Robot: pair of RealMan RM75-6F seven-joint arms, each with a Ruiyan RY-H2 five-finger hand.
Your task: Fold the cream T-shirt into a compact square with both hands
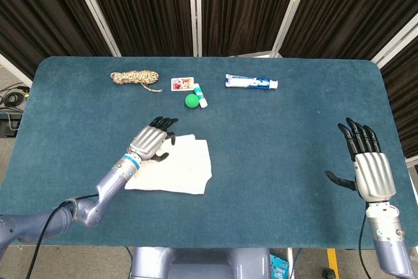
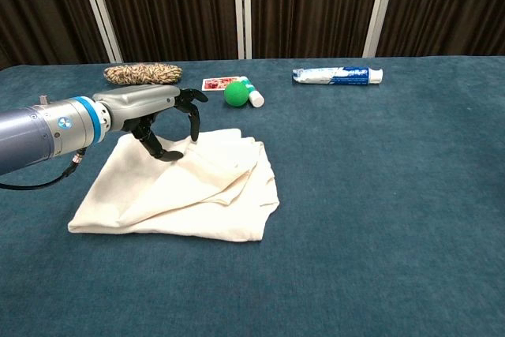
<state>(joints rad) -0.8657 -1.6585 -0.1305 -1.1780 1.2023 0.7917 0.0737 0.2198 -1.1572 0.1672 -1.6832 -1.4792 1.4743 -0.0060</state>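
Observation:
The cream T-shirt [image 1: 177, 172] [image 2: 189, 187] lies folded into a rough rectangle on the blue table [image 1: 281, 148], left of centre, with loose layered edges on its right side. My left hand [image 1: 149, 142] [image 2: 154, 112] is low over the shirt's back left part. Its fingers bend downward and its thumb touches the cloth, but no fabric is pinched. My right hand [image 1: 371, 173] hovers far off at the table's right front edge, palm down with fingers spread and nothing in it. The chest view does not show it.
Along the back of the table lie a coil of rope [image 1: 135, 79] [image 2: 142, 74], a small picture card [image 1: 182, 83], a green ball [image 1: 191, 100] [image 2: 235, 94] beside a small white tube [image 1: 202, 100], and a toothpaste tube [image 1: 251, 82] [image 2: 337, 76].

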